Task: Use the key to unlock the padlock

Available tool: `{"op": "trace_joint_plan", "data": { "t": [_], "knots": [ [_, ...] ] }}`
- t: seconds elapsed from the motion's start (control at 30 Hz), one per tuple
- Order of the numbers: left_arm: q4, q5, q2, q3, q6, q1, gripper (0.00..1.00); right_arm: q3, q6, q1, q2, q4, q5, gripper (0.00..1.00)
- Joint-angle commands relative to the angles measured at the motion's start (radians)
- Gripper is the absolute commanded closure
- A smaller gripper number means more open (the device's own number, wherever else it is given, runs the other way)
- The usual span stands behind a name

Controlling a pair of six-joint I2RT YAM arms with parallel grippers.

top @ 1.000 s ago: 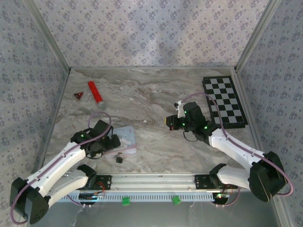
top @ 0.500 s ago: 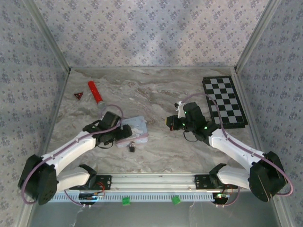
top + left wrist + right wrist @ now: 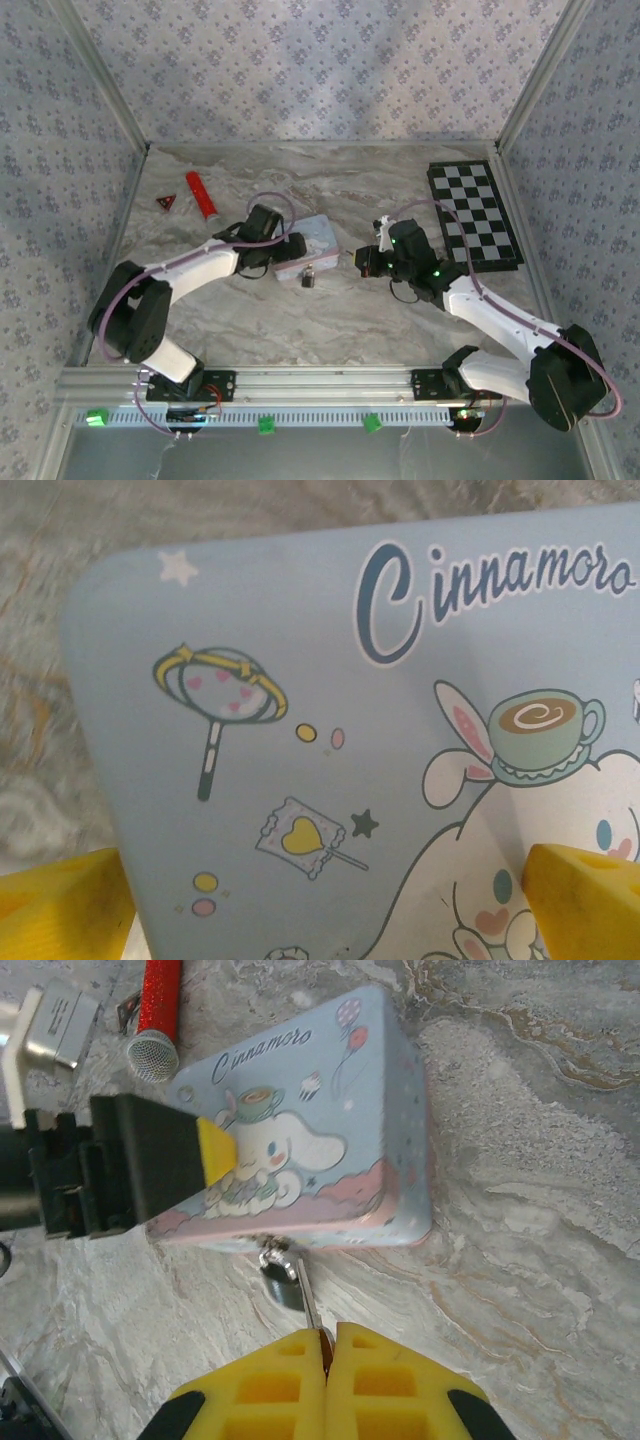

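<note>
The pale blue cartoon tin (image 3: 318, 232) lies mid-table, and the small dark padlock (image 3: 308, 278) hangs from its near edge. In the right wrist view the padlock (image 3: 281, 1278) sits just below the tin's pink side (image 3: 330, 1225). My right gripper (image 3: 328, 1345) is shut on the key (image 3: 309, 1303). The key's thin blade points at the padlock's right side, and I cannot tell whether they touch. My left gripper (image 3: 325, 900) stands open and wide over the tin's lid (image 3: 300, 680), with one yellow fingertip (image 3: 215, 1150) lying on the lid.
A red cylinder (image 3: 203, 197) with a white tip and a small red triangle (image 3: 166, 202) lie at the back left. A checkerboard (image 3: 475, 215) lies at the back right. Patterned walls close in the table on three sides.
My left gripper has swept right and away from the near edge. The tin and its padlock slid with it, ending close to my right gripper. The right arm stayed still.
</note>
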Motion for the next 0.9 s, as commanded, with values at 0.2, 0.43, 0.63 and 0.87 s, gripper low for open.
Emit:
{"op": "trace_joint_plan", "data": {
  "t": [0.2,0.43,0.63,0.87],
  "knots": [
    [-0.051,-0.068,0.045,0.086,0.112,0.021,0.02,-0.019,0.032,-0.002,-0.027,-0.015,0.023,1.00],
    [-0.005,-0.119,-0.210,-0.055,0.111,-0.045,0.00,-0.033,0.036,-0.001,-0.035,-0.003,0.032,1.00],
    [0.179,-0.031,-0.352,-0.248,0.117,-0.121,0.00,-0.026,0.033,-0.001,-0.020,0.003,0.026,1.00],
    [0.313,0.071,-0.310,-0.310,0.114,-0.218,0.07,-0.017,0.029,0.001,-0.025,-0.006,0.026,1.00]
  ]
}}
